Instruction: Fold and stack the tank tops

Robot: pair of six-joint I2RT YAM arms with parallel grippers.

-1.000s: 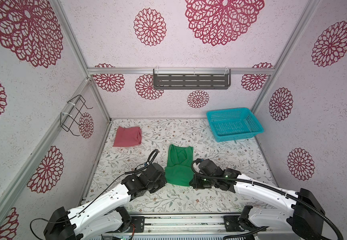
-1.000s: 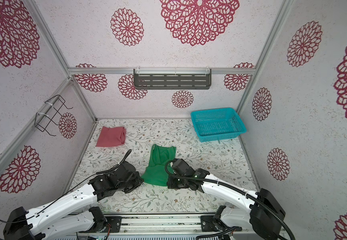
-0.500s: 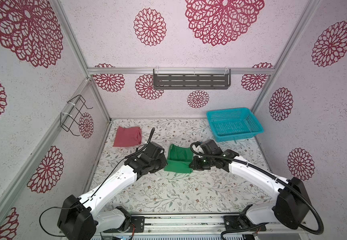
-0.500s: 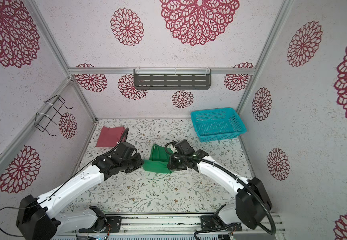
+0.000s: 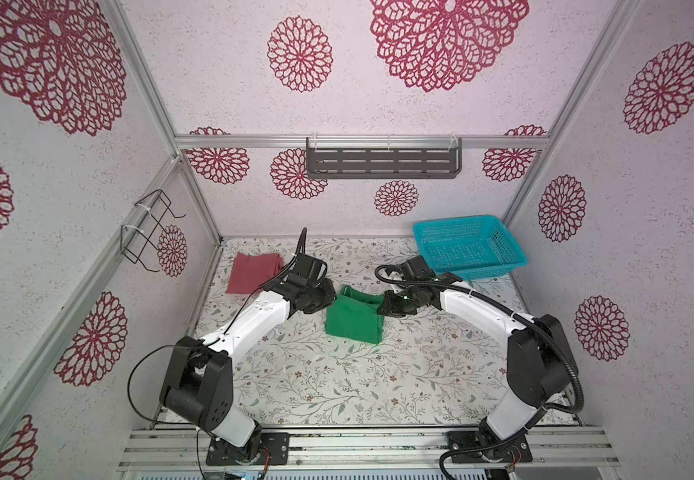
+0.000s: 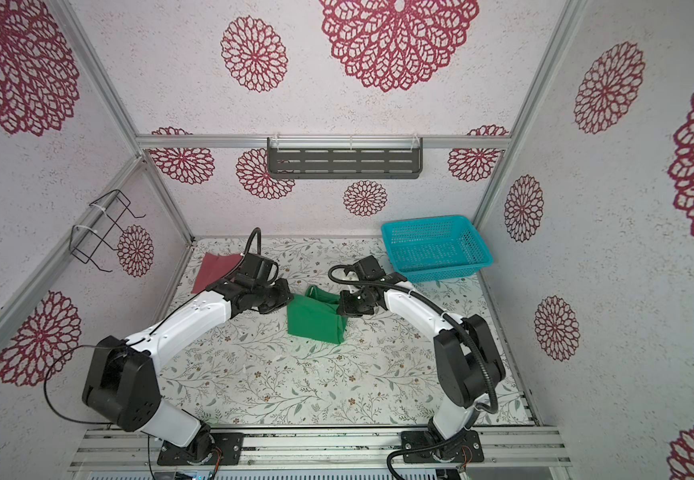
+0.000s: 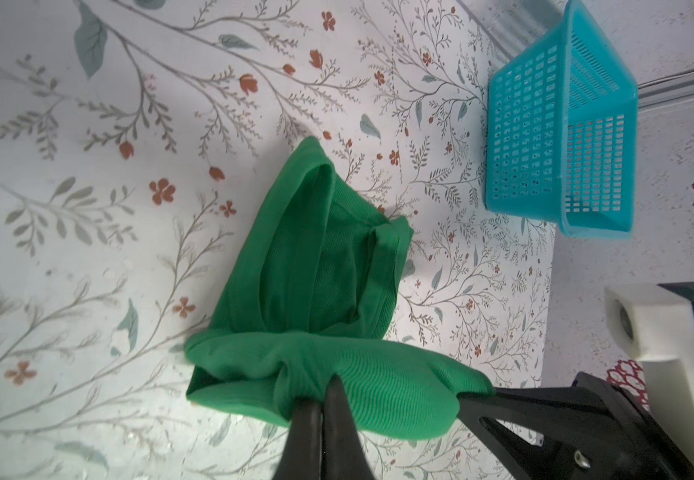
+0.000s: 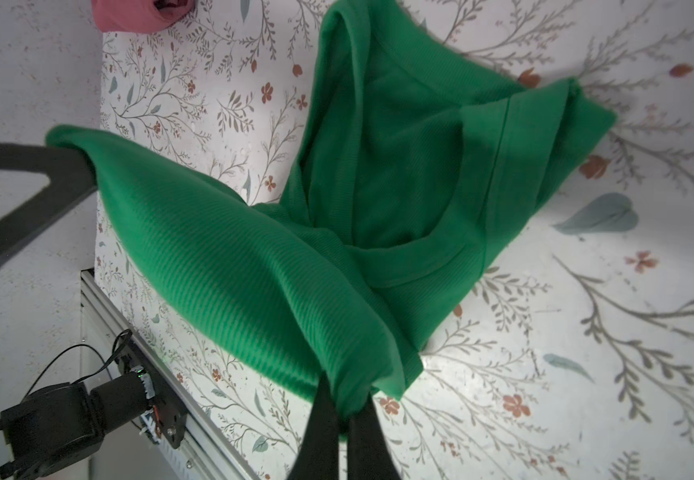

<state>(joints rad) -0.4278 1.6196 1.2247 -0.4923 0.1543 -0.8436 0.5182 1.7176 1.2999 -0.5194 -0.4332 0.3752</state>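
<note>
Top views, green tank top (image 5: 353, 320): mid-table, doubled over on itself, its near edge lifted between the arms.
Top views, pink tank top (image 5: 251, 274): folded flat in the far left corner of the table (image 5: 337, 374), well apart from the green one.
Top views, basket (image 5: 486, 271): far right corner, apart from both garments.
Top views, left gripper (image 5: 332, 297) and right gripper (image 5: 380, 309): one at each end of the raised green edge.
Left wrist, left gripper (image 7: 322, 395): jaws pinched together on a bunched corner of green cloth; the right gripper's tip (image 7: 474, 401) is buried in the same edge.
Right wrist, right gripper (image 8: 345, 399): clamped on the opposite corner; the cloth between the two sags in a soft belly.
Handling: I judge it light, limp and ribbed (so it should grip rather than slip), and it holds no shape of its own.
Where to hold: the two corners of one edge, both at once, kept taut so the fold lands square.
</note>
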